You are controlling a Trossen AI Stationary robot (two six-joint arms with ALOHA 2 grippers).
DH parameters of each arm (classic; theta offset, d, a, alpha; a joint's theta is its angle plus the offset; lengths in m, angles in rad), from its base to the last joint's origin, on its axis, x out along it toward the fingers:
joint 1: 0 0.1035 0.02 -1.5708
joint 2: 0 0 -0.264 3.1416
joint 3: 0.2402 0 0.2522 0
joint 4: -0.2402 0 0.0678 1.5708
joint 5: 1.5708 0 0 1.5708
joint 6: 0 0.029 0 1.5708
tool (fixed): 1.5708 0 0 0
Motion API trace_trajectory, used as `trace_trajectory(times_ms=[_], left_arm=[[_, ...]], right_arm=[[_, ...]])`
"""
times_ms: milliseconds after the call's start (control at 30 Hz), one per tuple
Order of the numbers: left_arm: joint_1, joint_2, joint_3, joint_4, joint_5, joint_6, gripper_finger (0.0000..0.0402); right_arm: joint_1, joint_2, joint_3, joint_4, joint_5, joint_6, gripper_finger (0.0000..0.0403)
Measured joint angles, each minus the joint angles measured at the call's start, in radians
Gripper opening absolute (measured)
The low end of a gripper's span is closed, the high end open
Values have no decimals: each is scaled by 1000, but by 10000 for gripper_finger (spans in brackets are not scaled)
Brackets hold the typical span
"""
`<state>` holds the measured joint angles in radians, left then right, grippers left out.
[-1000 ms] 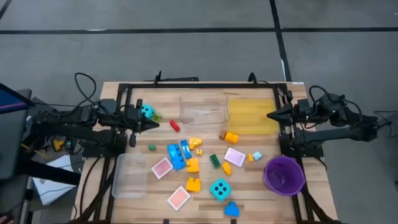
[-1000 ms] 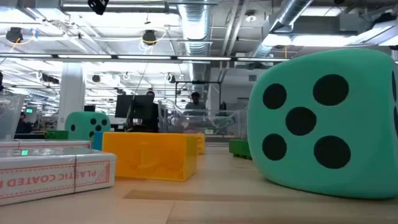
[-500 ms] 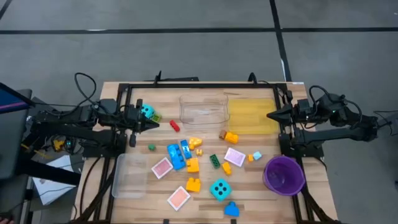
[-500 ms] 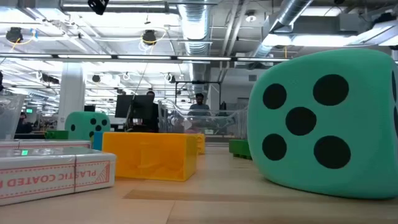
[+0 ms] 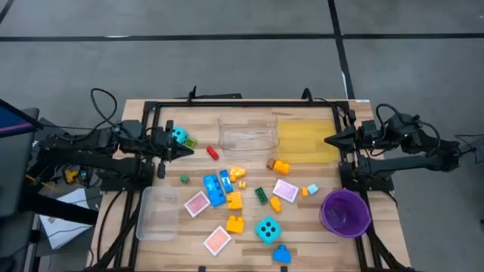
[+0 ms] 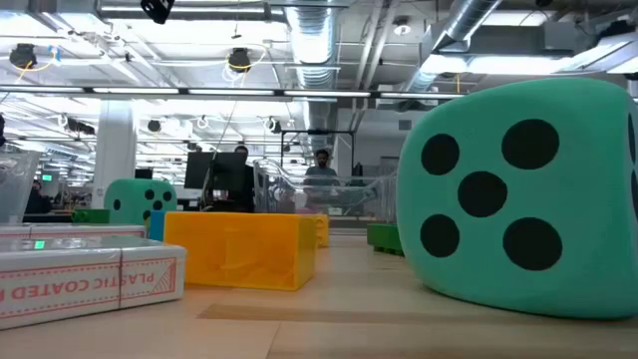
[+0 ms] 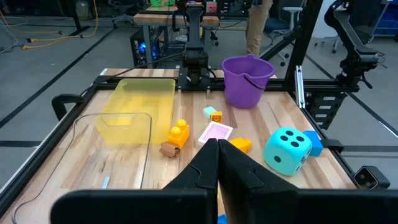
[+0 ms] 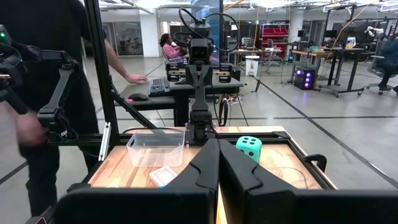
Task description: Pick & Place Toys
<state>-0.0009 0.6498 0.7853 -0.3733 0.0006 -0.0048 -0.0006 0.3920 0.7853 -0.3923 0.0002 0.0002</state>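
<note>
1. While parked at the table's left edge, left gripper (image 5: 187, 152) with fingers pressed together and nothing held, tip aimed toward the table's middle
2. Just behind that tip, touching or nearly so, one turquoise die (image 5: 178, 135), with a small yellow-green brick (image 5: 190, 143) beside it and a red brick (image 5: 212, 153) a little past the tip
3. At the right edge, right gripper (image 5: 329, 140) likewise closed and empty, tip over the near rim of the yellow tray (image 5: 306, 140), well apart from the toys
4. Between both grippers, nearer the front of the table, loose cluster of blue, yellow, orange and green bricks (image 5: 224, 189), flat pink tiles (image 5: 197, 203), and the second turquoise die (image 5: 266, 230) close to the front edge, with a blue brick (image 5: 281, 255) just in front of it
5. Clear tray (image 5: 246, 133) at the back centre touching the yellow tray; another clear tray (image 5: 157, 212) at front left; purple bowl (image 5: 345, 212) at front right
6. From table height, the second die fills the right side and runs off the edge, hiding much behind it; neither gripper visible there
7. From the left wrist, own fingers cover the near toys; cannot tell whether the first die touches the gripper
</note>
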Motion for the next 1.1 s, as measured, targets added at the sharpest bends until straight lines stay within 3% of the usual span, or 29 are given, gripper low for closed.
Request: trace_trajectory(times_ms=[967,1100], left_arm=[[0,0,0,3,0,0,0],[0,11,-2,110,0,-18,0]], right_arm=[[0,0,0,0,0,0,0],[0,0,0,0,0,0,0]])
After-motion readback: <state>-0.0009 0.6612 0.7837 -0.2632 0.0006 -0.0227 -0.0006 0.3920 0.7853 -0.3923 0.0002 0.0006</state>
